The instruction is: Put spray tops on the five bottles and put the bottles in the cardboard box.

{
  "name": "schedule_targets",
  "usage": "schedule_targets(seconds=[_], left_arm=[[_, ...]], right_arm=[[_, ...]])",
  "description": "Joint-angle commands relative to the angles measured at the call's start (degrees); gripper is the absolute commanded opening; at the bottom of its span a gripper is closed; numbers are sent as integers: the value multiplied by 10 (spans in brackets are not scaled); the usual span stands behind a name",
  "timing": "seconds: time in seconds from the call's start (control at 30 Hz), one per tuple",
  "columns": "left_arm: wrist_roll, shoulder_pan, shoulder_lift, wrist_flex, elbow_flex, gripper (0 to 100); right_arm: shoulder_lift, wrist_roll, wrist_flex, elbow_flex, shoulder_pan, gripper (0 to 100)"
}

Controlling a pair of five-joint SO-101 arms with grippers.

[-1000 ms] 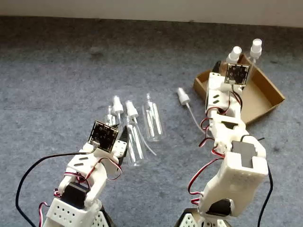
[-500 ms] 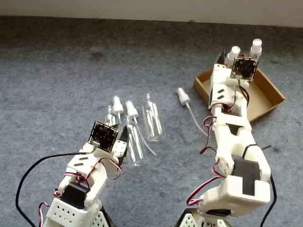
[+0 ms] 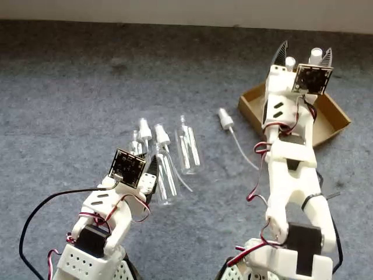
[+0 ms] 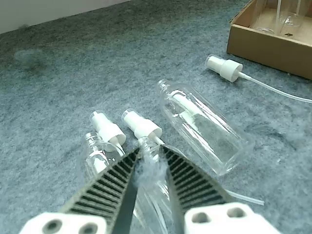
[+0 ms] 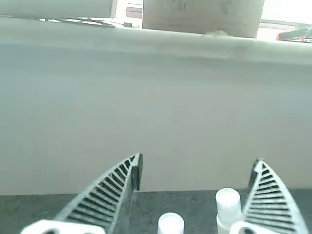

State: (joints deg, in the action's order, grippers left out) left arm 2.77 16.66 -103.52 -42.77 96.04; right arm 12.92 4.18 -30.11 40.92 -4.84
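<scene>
Two grippers: left gripper [image 4: 149,152] shut, empty, near bottles [image 4: 145,141]; right gripper [image 5: 197,159] spread wide, empty, above spray tops [image 5: 227,200].

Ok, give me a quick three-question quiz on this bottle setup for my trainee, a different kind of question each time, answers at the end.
1. True or false: the right gripper is shut on a bottle.
2. Where does the loose spray top lie? A: inside the cardboard box. B: on the carpet, between the uncapped bottle and the box. C: screwed onto a bottle in the box.
3. How many bottles stand upright in the cardboard box?

Key: 1 false, it is open, above the box. 2 B. 3 two standing bottles, one beside the other.
</scene>
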Motion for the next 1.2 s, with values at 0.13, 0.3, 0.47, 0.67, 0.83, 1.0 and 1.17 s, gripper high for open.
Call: schedule_targets(seconds=[0.13, 0.3, 0.47, 0.67, 0.83, 1.0, 1.17], left_arm=[[-7, -5, -1, -1, 11, 6], [-8, -20, -2, 1, 11, 6], [-8, -68, -3, 3, 11, 7], [-7, -82, -4, 11, 11, 7], [-7, -81, -1, 11, 11, 10], [-7, -76, -1, 11, 11, 11], [-7, -50, -1, 0, 11, 10]], right_arm=[[208, 3, 177, -1, -13, 300], [335, 3, 361, 0, -13, 300], [452, 3, 490, 56, -12, 300], [609, 3, 493, 232, -7, 300], [746, 4, 495, 415, 30, 300], [865, 6, 505, 515, 44, 300], [905, 7, 659, 440, 77, 300]])
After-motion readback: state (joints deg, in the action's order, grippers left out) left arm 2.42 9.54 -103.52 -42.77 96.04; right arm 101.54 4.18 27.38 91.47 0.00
